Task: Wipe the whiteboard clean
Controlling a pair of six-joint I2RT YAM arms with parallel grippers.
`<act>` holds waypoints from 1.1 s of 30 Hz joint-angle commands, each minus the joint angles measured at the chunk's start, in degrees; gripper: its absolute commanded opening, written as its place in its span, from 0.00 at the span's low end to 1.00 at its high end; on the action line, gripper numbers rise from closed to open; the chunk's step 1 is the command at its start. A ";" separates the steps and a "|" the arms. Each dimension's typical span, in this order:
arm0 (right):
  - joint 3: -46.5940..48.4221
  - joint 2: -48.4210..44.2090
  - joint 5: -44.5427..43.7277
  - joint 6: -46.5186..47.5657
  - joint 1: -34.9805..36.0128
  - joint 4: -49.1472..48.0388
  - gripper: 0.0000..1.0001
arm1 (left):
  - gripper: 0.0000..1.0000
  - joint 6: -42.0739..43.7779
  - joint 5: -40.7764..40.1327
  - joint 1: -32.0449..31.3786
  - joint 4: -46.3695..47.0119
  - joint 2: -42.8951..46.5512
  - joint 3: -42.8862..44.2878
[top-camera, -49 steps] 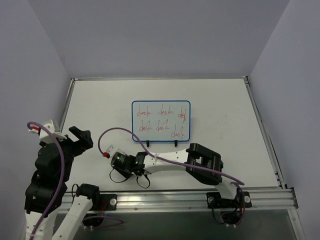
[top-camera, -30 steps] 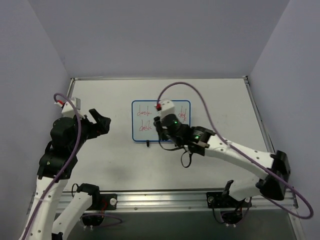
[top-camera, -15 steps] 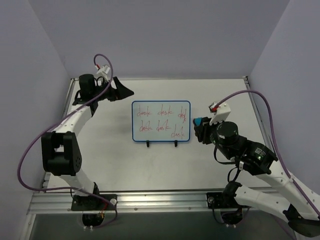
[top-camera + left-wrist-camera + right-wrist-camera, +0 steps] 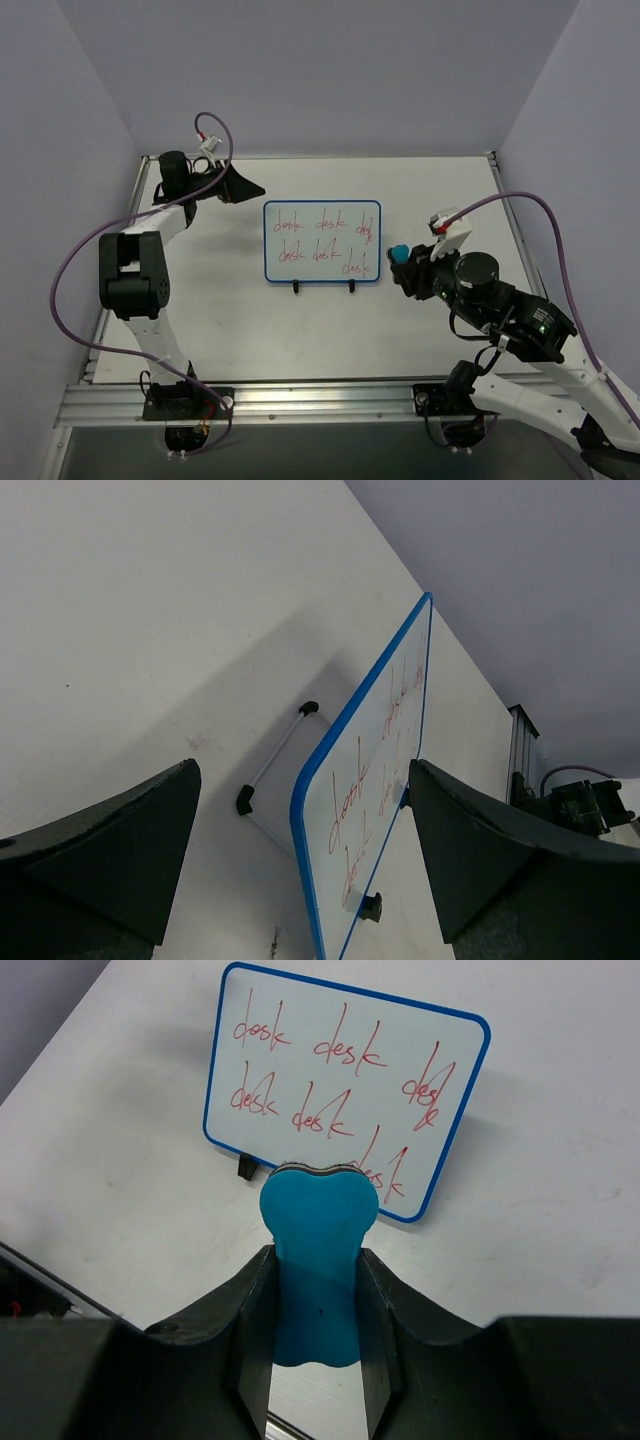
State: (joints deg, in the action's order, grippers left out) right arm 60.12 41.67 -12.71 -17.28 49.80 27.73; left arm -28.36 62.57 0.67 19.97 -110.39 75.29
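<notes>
The whiteboard stands upright on two black feet mid-table, its blue-framed face covered with red handwritten words. My left gripper hovers open at the board's back left corner. In the left wrist view the board's left edge shows between the wide-apart fingers of that left gripper, which holds nothing. My right gripper is just right of the board, shut on a blue bone-shaped eraser. In the right wrist view the eraser sticks out of my right gripper in front of the whiteboard, apart from it.
A metal rail carrying both arm bases runs along the near edge of the white table. Purple-grey walls close in the back and sides. A purple cable loops from the left arm.
The left arm swung from the near left up to the board's back left corner. The right arm carried the eraser from in front of the board to its right side.
</notes>
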 commanded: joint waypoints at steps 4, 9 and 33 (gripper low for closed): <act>-1.05 0.08 4.18 1.19 0.03 -3.64 0.17 | 0.95 2.60 5.99 -2.16 0.96 -4.75 5.22; -1.67 0.52 4.79 1.37 0.03 -5.49 0.19 | 0.94 -0.20 8.62 -3.56 5.77 -7.38 4.26; -3.07 3.15 6.73 1.72 0.03 -7.51 0.18 | 0.41 -27.79 16.36 -2.95 41.36 -15.29 0.83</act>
State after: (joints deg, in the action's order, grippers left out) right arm 57.74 44.53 -6.52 -16.38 49.84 22.74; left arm -49.76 76.27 -3.36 49.23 -124.77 75.96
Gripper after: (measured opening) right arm 0.283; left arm 0.432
